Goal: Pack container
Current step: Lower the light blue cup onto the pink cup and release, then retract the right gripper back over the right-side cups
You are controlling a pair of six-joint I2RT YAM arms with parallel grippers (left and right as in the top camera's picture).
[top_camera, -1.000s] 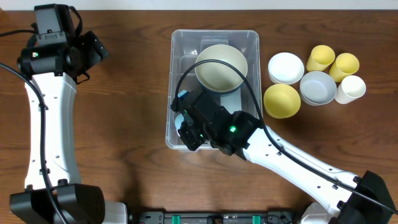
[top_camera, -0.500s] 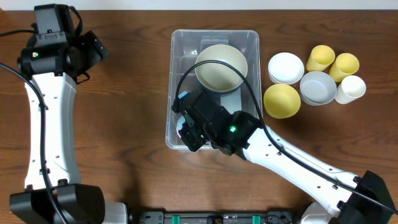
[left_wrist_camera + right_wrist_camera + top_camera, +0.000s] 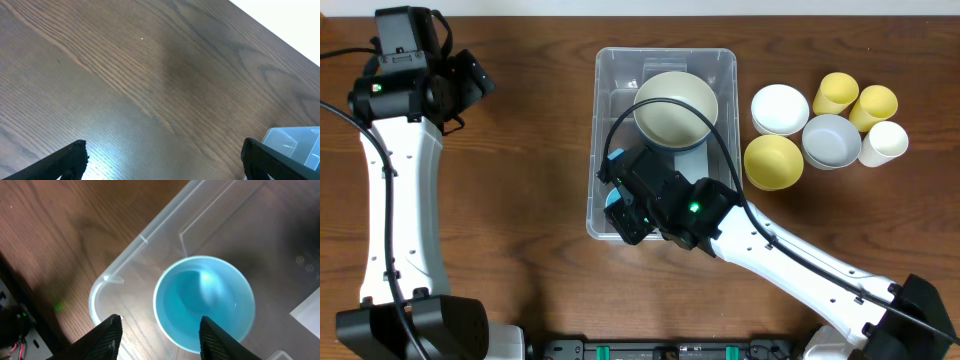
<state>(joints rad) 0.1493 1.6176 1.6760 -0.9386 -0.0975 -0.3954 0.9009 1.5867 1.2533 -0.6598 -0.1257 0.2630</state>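
One blue cup [image 3: 202, 305] is sitting upright in the near left corner of the container [image 3: 620, 75], which is lying mid-table. The right gripper [image 3: 160, 336], pinched shut a second ago, is now spreading its jaws above that cup. I judge the cup is being let go, making one more piece packed beside the cream bowl [image 3: 675, 108]. The left gripper [image 3: 162, 157] is hanging spread wide over bare table [image 3: 125, 75]. From overhead the right wrist is covering nearly all of the cup. Whether a finger is still brushing its rim is hard to tell.
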